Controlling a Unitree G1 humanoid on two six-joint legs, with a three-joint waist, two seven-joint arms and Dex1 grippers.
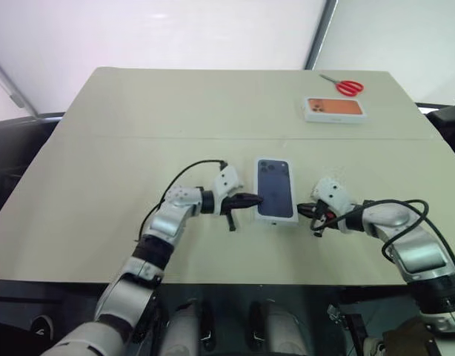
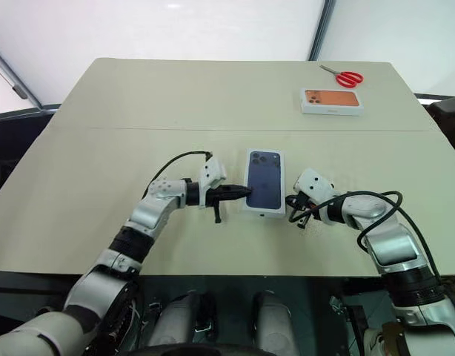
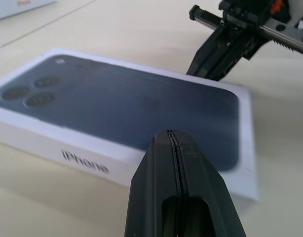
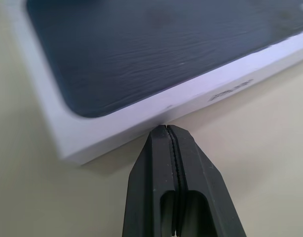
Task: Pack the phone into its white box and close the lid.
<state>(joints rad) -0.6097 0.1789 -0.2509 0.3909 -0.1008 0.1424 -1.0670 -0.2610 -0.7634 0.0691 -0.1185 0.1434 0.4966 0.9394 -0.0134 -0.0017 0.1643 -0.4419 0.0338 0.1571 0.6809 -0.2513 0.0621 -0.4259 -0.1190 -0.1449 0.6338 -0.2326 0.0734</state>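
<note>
The lid (image 1: 276,189), white with a dark blue phone picture on top, lies flat and closed at the middle of the table. The phone and the white box are hidden under it. My left gripper (image 1: 256,199) is shut, pointing at the lid's left long side, its tip (image 3: 170,136) at the lid's edge. My right gripper (image 1: 303,211) is shut too, its tip (image 4: 165,129) against the lid's (image 4: 156,44) right side wall, low near the tabletop. Neither gripper holds anything. In the left wrist view the right gripper (image 3: 225,47) stands beyond the lid (image 3: 117,106).
A white box with an orange phone picture (image 1: 334,108) lies at the far right of the beige table (image 1: 138,133), with red scissors (image 1: 346,86) just behind it. The table's front edge runs close below both arms.
</note>
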